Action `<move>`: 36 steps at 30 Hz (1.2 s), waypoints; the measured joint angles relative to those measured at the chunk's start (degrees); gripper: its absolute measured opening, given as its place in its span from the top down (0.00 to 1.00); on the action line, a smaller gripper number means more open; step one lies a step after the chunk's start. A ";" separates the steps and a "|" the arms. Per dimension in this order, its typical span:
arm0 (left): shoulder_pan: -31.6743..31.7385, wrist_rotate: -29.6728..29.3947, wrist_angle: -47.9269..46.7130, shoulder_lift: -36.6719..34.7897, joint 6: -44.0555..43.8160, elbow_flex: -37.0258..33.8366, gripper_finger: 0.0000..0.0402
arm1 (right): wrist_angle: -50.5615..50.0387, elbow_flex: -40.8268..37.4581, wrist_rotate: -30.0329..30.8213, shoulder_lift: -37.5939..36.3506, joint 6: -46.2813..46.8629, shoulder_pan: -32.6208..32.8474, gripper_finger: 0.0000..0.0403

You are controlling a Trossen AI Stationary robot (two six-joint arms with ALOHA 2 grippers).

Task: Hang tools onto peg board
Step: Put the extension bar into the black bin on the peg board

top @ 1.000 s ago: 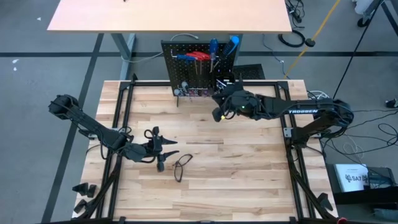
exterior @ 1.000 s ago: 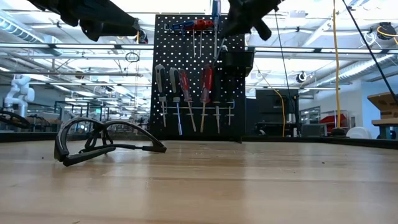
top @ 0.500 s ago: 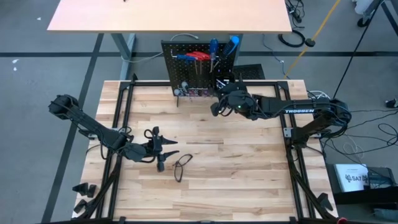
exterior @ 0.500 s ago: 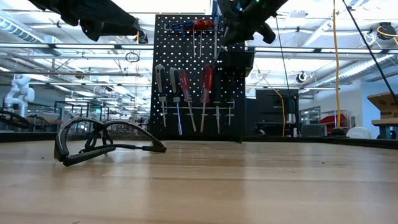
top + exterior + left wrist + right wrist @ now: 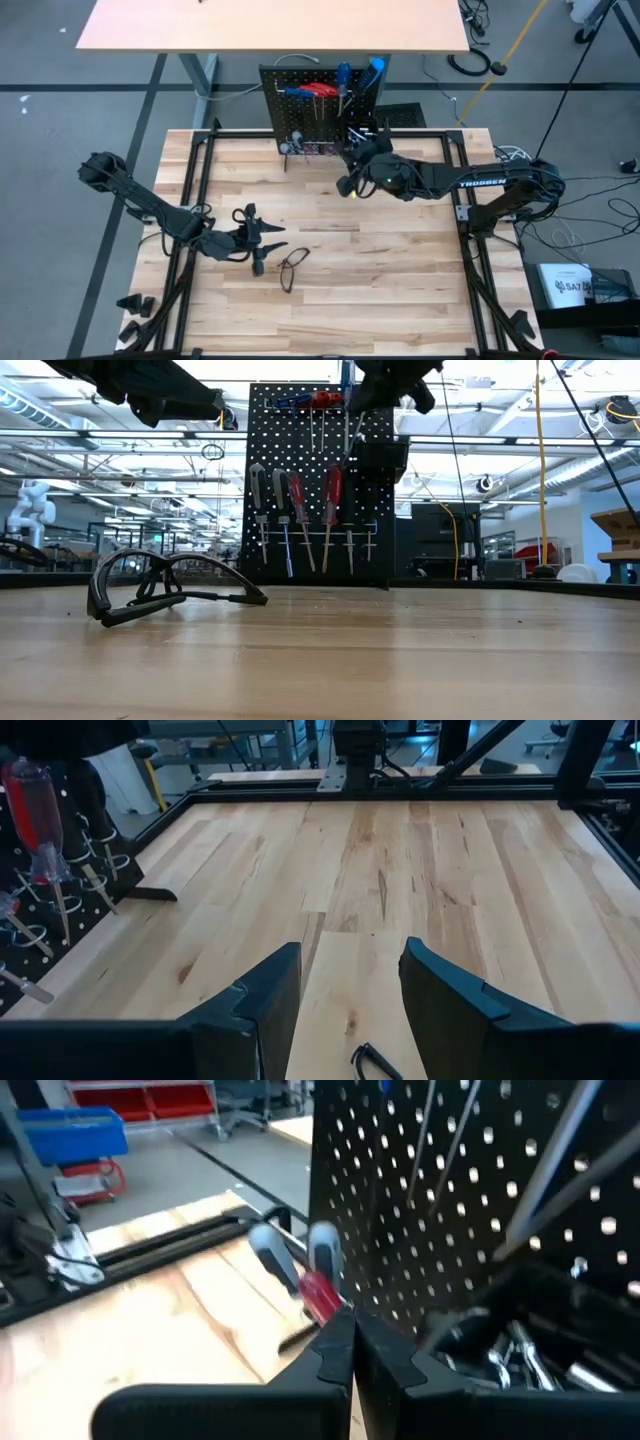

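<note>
- The right gripper (image 5: 347,183) hovers just in front of the peg board (image 5: 300,80), its fingers pressed together with nothing visible between them. My reading is that one tool is already placed and the arm is between steps.
- In the right wrist view the closed fingertips (image 5: 345,1342) point at the board's lower rows, where a red-handled screwdriver (image 5: 320,1295) and two grey-handled ones hang just ahead of them.
- A small black bin (image 5: 520,1345) on the board, beside the fingertips, holds silver bits.
- Well apart from the right gripper, on the near side of the table (image 5: 400,260), the left gripper (image 5: 270,238) hovers well above the wood with its fingers spread fairly wide and nothing between them.
- The pair of black safety glasses (image 5: 292,266) lies on the table just beside the left gripper; only a corner of it (image 5: 370,1060) shows below the fingers in the left wrist view.
- That pair looks to be the last loose item, so the next move probably calls for the left gripper to settle over the glasses, close on them and carry them to a free hook.
- The frame of the glasses is thin, so a grasp may slip.
</note>
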 joint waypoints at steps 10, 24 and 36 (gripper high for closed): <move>0.00 -0.01 -0.22 0.00 -1.44 0.00 0.57 | -3.80 -0.04 7.53 3.25 1.91 -0.30 1.00; 0.00 -0.02 -0.97 0.00 -1.24 0.00 0.57 | -4.72 0.20 27.77 3.08 3.66 2.05 1.00; 0.00 -0.02 -1.05 0.00 -1.12 0.00 0.57 | -17.22 10.98 33.16 3.08 2.84 2.04 1.00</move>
